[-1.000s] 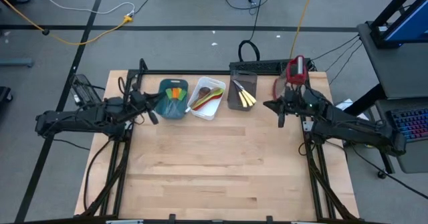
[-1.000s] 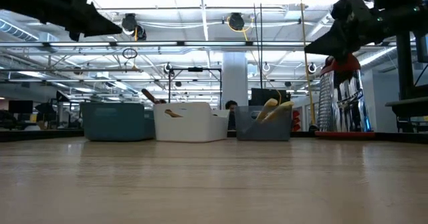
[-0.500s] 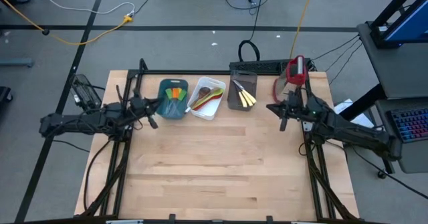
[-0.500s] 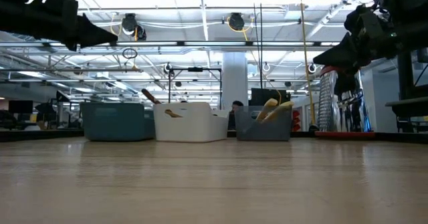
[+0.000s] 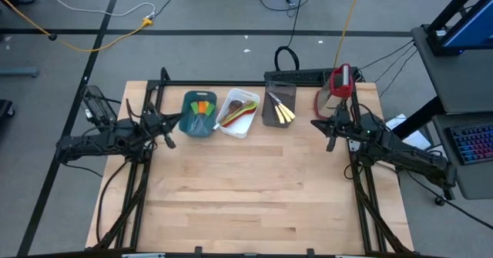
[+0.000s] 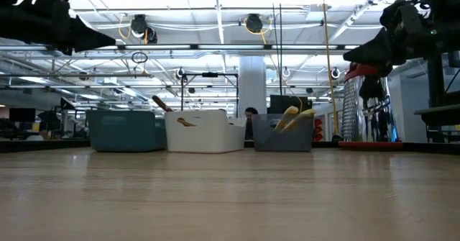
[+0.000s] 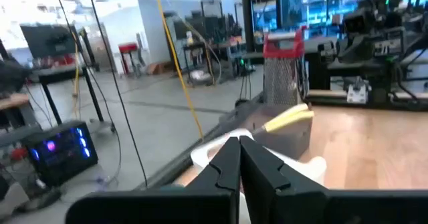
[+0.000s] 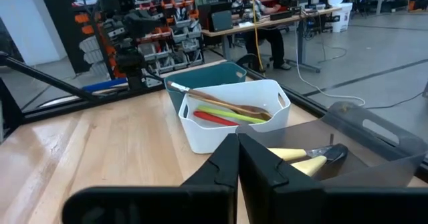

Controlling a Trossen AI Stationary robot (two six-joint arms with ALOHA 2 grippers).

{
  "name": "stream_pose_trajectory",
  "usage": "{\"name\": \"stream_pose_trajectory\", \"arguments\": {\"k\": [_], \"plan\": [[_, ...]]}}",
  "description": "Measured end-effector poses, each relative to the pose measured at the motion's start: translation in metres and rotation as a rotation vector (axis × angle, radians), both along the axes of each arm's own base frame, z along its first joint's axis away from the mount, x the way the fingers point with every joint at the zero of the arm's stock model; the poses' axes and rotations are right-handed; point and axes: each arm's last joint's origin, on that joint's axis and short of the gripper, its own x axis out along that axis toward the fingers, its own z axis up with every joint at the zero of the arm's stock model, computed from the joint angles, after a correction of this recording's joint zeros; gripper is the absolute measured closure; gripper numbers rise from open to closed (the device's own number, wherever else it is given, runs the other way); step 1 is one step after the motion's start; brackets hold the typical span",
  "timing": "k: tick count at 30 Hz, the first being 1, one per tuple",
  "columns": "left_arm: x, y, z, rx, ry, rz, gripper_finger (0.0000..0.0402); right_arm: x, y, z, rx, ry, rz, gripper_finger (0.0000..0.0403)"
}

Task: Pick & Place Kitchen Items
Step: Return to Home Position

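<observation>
Above the left edge of the pale wooden tabletop [image 5: 254, 189], the left hand [image 5: 167, 138] hangs clear of the surface. Its two dark fingers [image 7: 224, 167] are pressed together with nothing between them. Just beside its tip, along the far edge, stands the teal rectangular plastic tray [image 5: 192, 125], and the orange and green spatulas [image 5: 202, 107] lie inside it. Next past that tray, close against it, is the white rectangular plastic tray [image 5: 248, 128]. It holds the green, red and wooden spoons [image 5: 240, 110], the wooden one lying across the top.

Over the opposite edge the right hand [image 5: 330, 140] also hangs in the air, its fingers [image 8: 257, 170] closed tight on nothing. Nearest to it, a little apart on the side toward the left hand, is the smoky grey translucent tray [image 5: 268, 118]. The pale yellow-handled knives [image 5: 284, 114] rest in it, and in the low view their handles poke up above its rim. Behind the right hand, at the far corner, stands the red-handled upright metal grater [image 5: 341, 83]. Far beyond the white tray, a person [image 8: 253, 0] sits at a desk in the room.
</observation>
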Motion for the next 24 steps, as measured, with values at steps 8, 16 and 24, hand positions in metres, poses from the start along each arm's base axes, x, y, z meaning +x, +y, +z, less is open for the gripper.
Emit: {"name": "stream_pose_trajectory", "arguments": {"k": [8, 16, 24], "plan": [[0.000, -0.002, -0.005, 0.042, -0.018, -0.059, 0.0389, 0.005, 0.002, -0.002, -0.002, 0.033, -0.058, 0.0403], [0.006, -0.001, -0.017, 0.075, -0.078, -0.063, 0.0399, 0.015, 0.009, -0.007, 0.004, 0.086, -0.090, 0.0403], [0.007, -0.001, -0.023, 0.043, -0.035, -0.068, 0.0389, 0.021, 0.021, -0.006, -0.064, 0.099, 0.012, 0.0403]]}}
